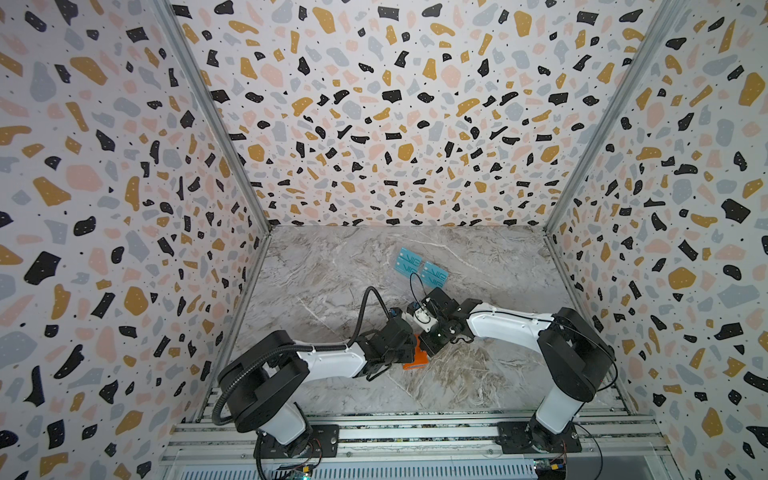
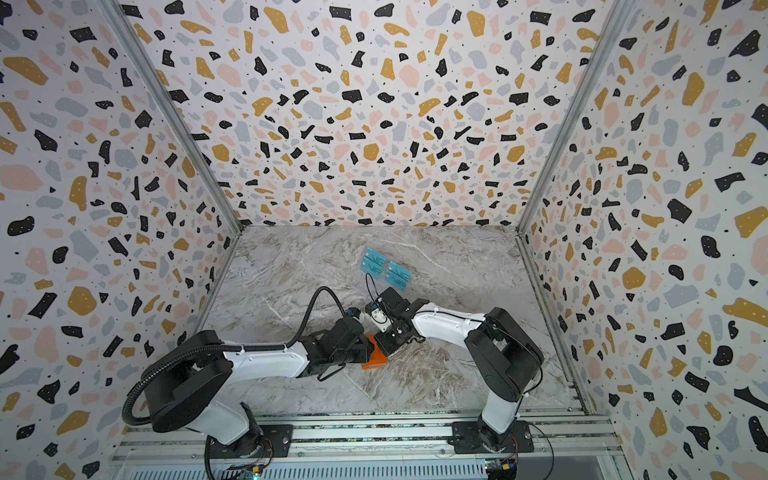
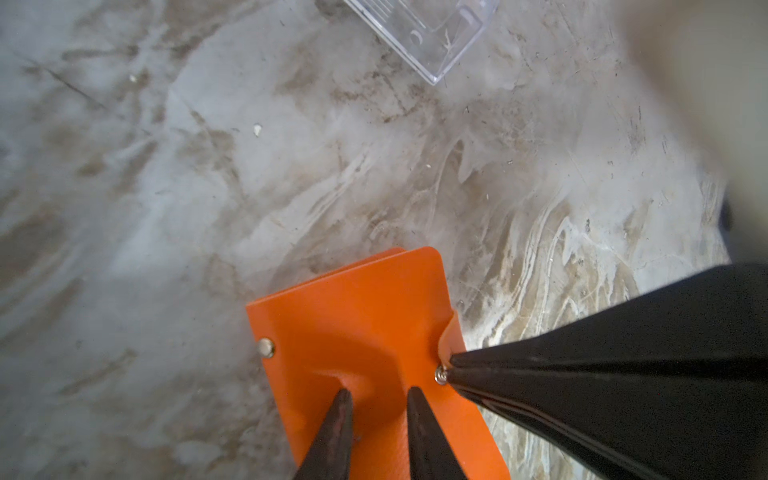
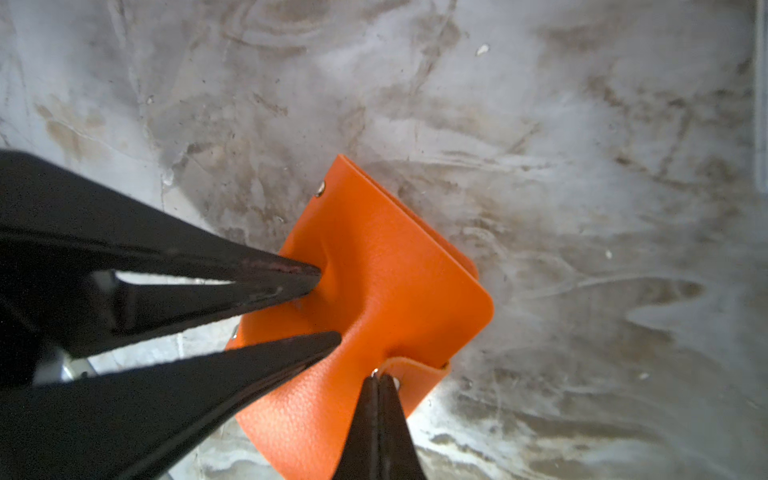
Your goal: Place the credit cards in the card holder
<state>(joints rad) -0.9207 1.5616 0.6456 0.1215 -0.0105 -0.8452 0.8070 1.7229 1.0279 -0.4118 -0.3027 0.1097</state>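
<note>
the card holder (image 1: 415,358) lies near the counter's (image 1: 316,266) front middle under both claws, the left gripper (image 3: 376,395) part-open with tips pressing its cover and gripping nothing, the right gripper (image 4: 379,380) pinched shut on the snap tab (image 4: 415,368).

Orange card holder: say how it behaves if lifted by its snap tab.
The card holder is probably floppy: its cover dimples under the left gripper. The snap tab bends at the shut right gripper, so lifted there it would likely sag and dangle. The thin tab could slip.
</note>
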